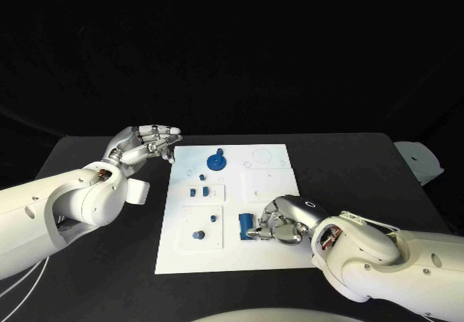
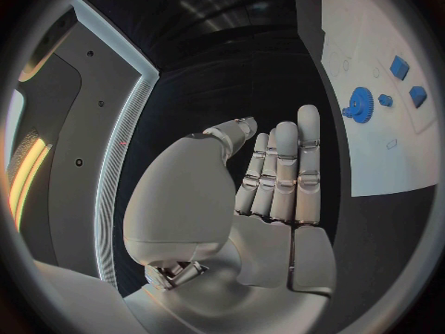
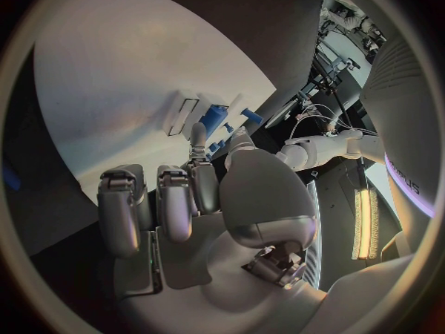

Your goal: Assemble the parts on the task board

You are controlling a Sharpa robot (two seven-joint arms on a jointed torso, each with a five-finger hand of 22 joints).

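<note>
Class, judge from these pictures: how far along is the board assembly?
Early. The blue gear looks seated at the task board's far end. The right hand rests beside a blue part, apparently working it. The left hand waits off-board, holding nothing. Other small blue parts still lie loose.

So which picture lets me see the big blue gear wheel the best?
The head view: the blue gear lies flat near the far end of the task board, seen whole from above. The left wrist view shows it too, larger but bent near the rim. In the right wrist view I can't pick it out.
</note>
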